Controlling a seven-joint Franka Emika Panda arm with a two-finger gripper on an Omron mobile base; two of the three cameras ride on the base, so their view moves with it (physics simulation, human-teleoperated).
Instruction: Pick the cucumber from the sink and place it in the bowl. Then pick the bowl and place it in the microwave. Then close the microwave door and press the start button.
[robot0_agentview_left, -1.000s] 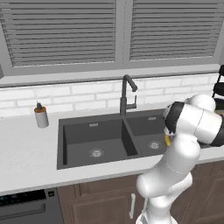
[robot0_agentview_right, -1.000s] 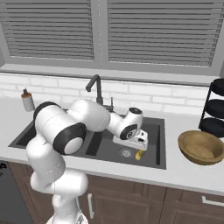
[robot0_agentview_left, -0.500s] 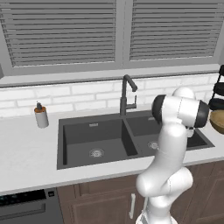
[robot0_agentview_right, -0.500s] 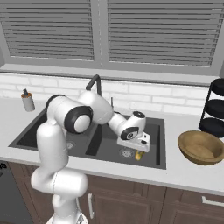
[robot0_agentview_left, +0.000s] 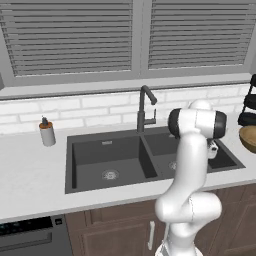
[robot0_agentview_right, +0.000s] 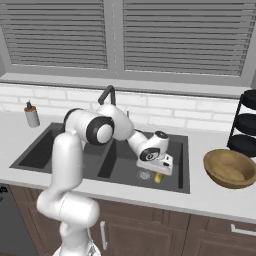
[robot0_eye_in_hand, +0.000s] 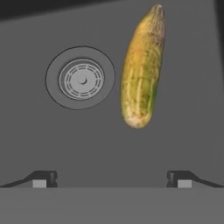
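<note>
The yellow-green cucumber (robot0_eye_in_hand: 142, 70) lies on the dark floor of the sink's right basin (robot0_agentview_right: 177, 165), beside the round steel drain (robot0_eye_in_hand: 81, 78). In the right base view the cucumber (robot0_agentview_right: 159, 177) peeks out just under the hand. My gripper (robot0_eye_in_hand: 111, 179) hangs open above the basin floor, its two finger tips wide apart, with the cucumber ahead of them and nothing between them. The hand (robot0_agentview_right: 156, 159) is down in the right basin. The tan wooden bowl (robot0_agentview_right: 230, 168) sits on the counter right of the sink; its edge shows as the bowl (robot0_agentview_left: 248, 137) in the left base view.
The tall dark faucet (robot0_agentview_left: 145, 107) rises behind the divider between basins. A soap dispenser (robot0_agentview_left: 47, 132) stands on the counter at left. A black tiered rack (robot0_agentview_right: 245, 125) stands behind the bowl. The left basin (robot0_agentview_left: 107, 160) has its own drain.
The arm has swung and the hand has sunk lower into the right basin, closer over the cucumber. The cucumber and bowl have not moved.
</note>
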